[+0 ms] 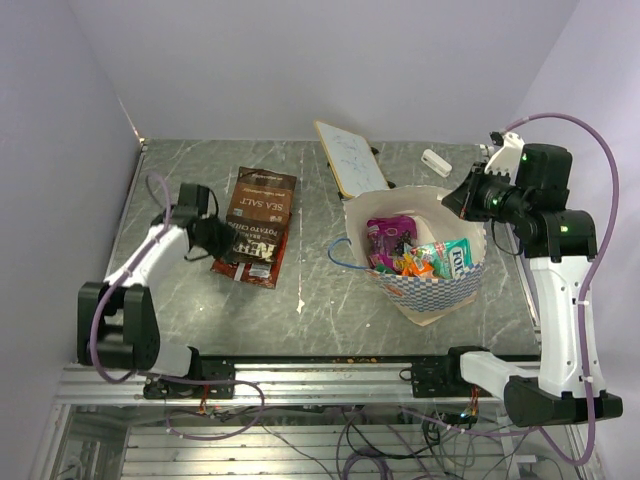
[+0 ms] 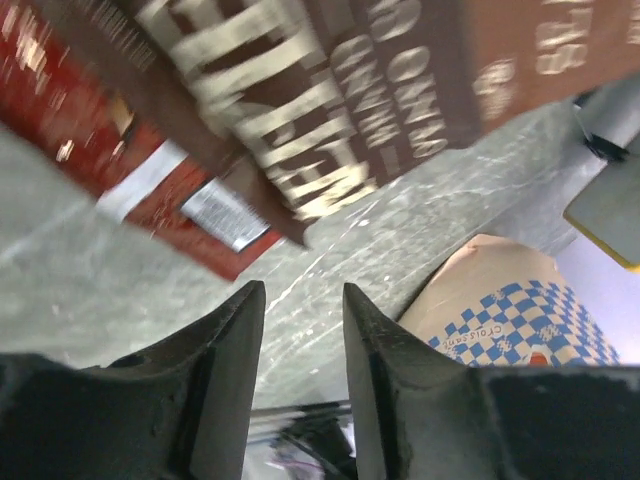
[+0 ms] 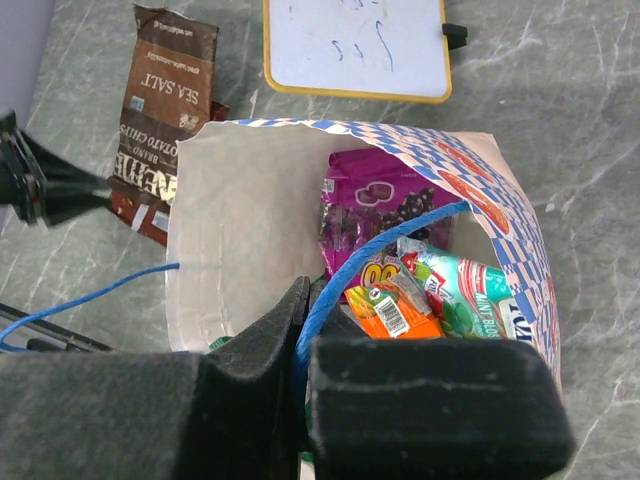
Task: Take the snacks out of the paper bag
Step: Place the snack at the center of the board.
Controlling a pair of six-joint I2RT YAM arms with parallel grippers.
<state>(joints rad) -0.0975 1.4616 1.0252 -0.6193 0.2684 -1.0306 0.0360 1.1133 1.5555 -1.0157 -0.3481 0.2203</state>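
Note:
The checkered paper bag (image 1: 432, 288) stands open right of centre, also seen in the right wrist view (image 3: 240, 220). Inside lie a magenta packet (image 3: 375, 205), a teal packet (image 3: 470, 290) and an orange packet (image 3: 395, 315). My right gripper (image 3: 308, 300) is above the bag's far right rim (image 1: 455, 200), shut on its blue cord handle (image 3: 370, 260). A brown packet and a red one lie on the table at the left. My left gripper (image 1: 215, 238) is beside the nearer one, open and empty, jaws (image 2: 300, 300) apart over bare table just short of the packet (image 2: 380, 110).
A white board with a yellow rim (image 1: 352, 158) lies behind the bag, with a small white object (image 1: 436, 162) to its right. The bag's other blue cord (image 1: 342, 255) hangs out on its left side. The table's metal front rail (image 1: 300, 375) runs along the near edge.

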